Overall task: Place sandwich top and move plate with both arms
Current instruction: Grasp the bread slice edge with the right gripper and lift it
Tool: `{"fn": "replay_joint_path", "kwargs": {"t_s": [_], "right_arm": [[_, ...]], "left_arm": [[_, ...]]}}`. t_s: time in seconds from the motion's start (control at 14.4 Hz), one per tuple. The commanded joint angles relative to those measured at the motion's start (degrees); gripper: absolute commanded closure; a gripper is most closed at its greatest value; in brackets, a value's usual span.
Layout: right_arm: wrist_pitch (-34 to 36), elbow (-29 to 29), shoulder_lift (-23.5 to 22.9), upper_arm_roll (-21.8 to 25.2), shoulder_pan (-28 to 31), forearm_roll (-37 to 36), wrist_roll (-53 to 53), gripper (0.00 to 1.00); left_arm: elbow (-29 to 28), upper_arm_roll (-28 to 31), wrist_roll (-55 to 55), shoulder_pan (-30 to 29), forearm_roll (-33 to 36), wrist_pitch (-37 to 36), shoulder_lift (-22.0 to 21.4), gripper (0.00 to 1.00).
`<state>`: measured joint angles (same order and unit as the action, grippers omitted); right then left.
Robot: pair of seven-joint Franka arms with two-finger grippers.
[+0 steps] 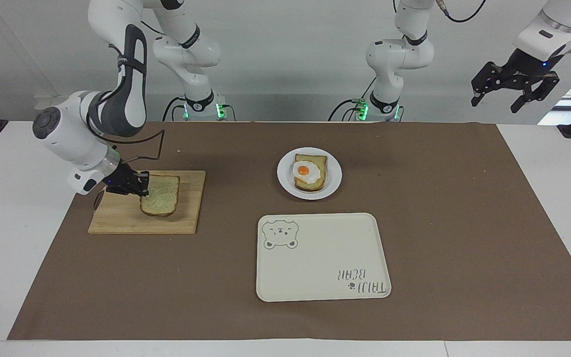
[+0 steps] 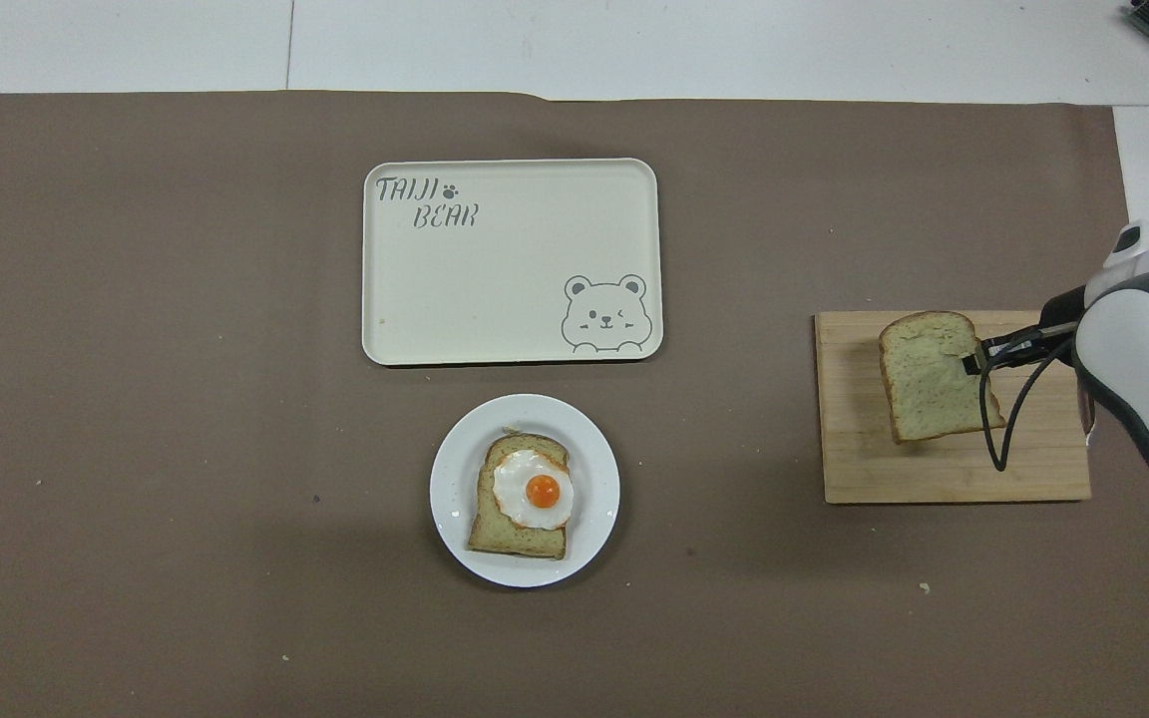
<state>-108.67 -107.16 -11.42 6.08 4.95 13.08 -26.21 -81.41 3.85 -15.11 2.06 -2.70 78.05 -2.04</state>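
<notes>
The sandwich top (image 1: 160,195) hung just over the cutting board (image 1: 117,220), pinched at its crust edge by my right gripper (image 1: 142,186). It looked soft, light and easy to tear. My left gripper (image 1: 513,91) waited, open, high over the table's end, well apart from the plate (image 1: 285,186).

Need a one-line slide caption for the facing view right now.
Right hand shut on the sandwich top, lifting it over the cutting board.

Your right gripper (image 1: 142,187) pinches the sandwich top (image 1: 161,195) just over the cutting board (image 1: 117,220); the left gripper (image 1: 512,91) waits aloft, fingers apart.
</notes>
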Motion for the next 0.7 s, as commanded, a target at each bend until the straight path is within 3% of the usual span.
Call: {"fn": "replay_joint_path", "kwargs": {"t_s": [0.0,0.35,0.63], "right_arm": [[5.9,3.3,0.4,-0.5,1.0,5.0,-1.1,1.0],[13.2,4.6,0.6,-0.8,0.9,10.7,-1.5,1.0],[14.7,3.8,1.3,-2.0,-1.3,12.8,0.5,1.0]], "left_arm": [[-1.7,-0.1,0.5,-0.1,-0.4,0.0,-1.5,0.0],[-1.7,-0.1,0.8,0.3,-0.6,-0.3,-1.6,0.0],[-1.7,0.0,0.5,0.2,-0.6,-0.3,-1.6,0.0]]}}
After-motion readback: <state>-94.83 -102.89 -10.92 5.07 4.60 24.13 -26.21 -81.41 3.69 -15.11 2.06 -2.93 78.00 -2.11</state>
